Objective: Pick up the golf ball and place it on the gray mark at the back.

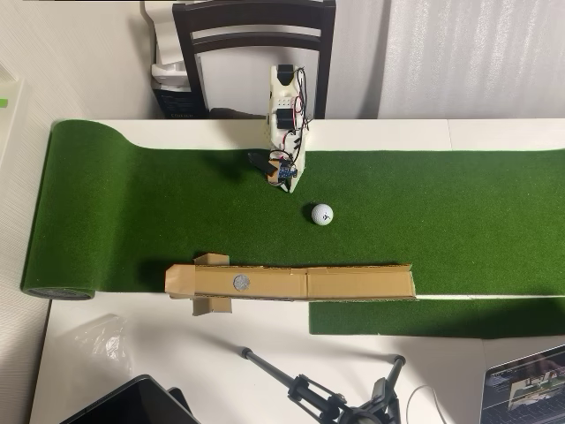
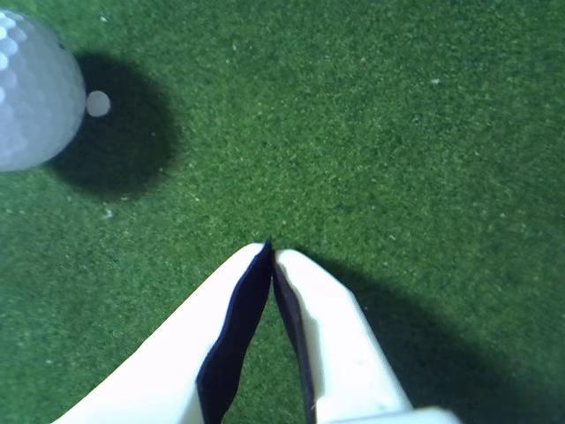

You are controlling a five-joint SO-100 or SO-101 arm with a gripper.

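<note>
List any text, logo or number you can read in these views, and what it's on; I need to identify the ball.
No text is readable in either view.
Golf ball: a small dark mark on top in the overhead view, too small to read; the wrist view shows only dimples.
Laptop screen: content too small and blurred to read.
Box behind the chair: dark printing, illegible.
Gray mark on the cardboard strip: plain, no lettering.

Wrist view's left edge is cutting off the golf ball (image 2: 31, 88); overhead, the ball's (image 1: 322, 214) marking is reading too small, laptop (image 1: 525, 389) is running off-frame.
</note>
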